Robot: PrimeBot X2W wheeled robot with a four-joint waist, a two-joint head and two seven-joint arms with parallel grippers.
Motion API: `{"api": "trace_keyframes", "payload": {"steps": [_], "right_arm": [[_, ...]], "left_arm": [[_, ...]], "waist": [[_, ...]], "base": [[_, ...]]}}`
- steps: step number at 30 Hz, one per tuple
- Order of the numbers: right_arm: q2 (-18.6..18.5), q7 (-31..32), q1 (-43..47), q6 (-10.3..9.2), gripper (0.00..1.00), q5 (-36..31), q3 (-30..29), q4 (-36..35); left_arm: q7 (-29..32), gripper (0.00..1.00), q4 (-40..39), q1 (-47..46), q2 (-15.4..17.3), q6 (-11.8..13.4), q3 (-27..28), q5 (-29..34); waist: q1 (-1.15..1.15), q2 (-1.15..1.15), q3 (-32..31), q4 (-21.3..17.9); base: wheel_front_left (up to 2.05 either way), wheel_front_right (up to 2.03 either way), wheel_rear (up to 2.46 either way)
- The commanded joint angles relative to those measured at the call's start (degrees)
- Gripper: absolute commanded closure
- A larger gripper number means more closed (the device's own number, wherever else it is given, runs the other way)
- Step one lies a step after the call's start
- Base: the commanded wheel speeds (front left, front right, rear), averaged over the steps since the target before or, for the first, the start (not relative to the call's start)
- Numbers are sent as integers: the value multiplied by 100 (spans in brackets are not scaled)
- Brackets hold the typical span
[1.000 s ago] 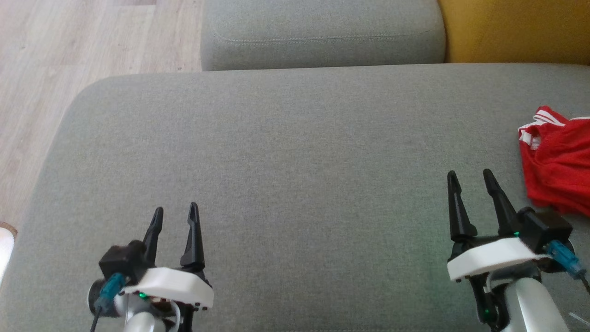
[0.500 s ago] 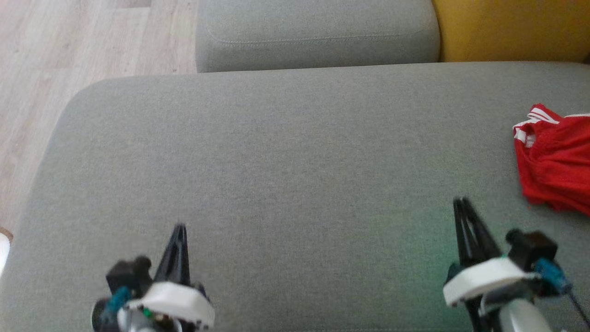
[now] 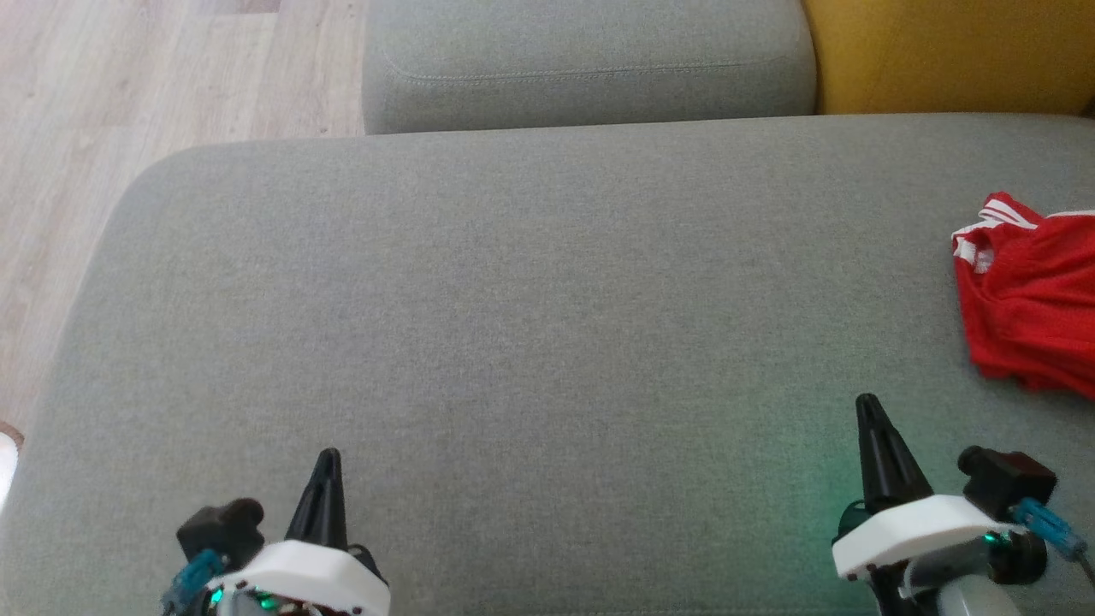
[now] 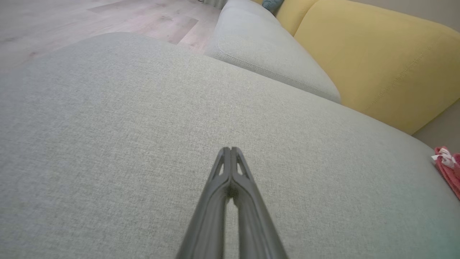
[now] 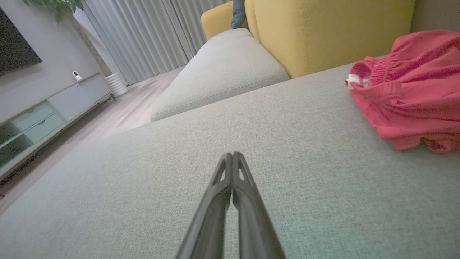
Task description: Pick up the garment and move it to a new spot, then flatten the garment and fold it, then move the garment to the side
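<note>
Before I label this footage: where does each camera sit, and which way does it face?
Head view: on the head, facing forward and down at the grey cushion; left gripper and right gripper at bottom.
Left wrist view: left wrist, along its shut fingers toward the yellow backrest.
Right wrist view: right wrist, along its shut fingers toward the curtains.
Shared: all show the red garment.

Your left gripper sits at the lower left of the head view, its two dark fingers pressed together into one point aimed forward above the white wrist housing. Your right gripper, at the lower right, is pinched closed the same way and reaches slightly farther up the view. Both wrist views show the fingertips meeting, with nothing held between them.
</note>
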Motion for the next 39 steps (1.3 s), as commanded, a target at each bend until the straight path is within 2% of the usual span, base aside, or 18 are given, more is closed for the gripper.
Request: {"api": "trace_keyframes", "payload": {"steps": [1,39], "right_arm": [[-24,17,-256,5,100,160,-31,-199],[-46,428,-399,16,100,2593,-259,-254]], "left_arm": [[22,100,-196,-308,25,-38,123,-131],[586,100,-219,-539,62,-381,625,-2394]], "waist": [[0,0,1,0],[0,0,24,-11]], "base": [[0,0,0],[0,0,0]]}}
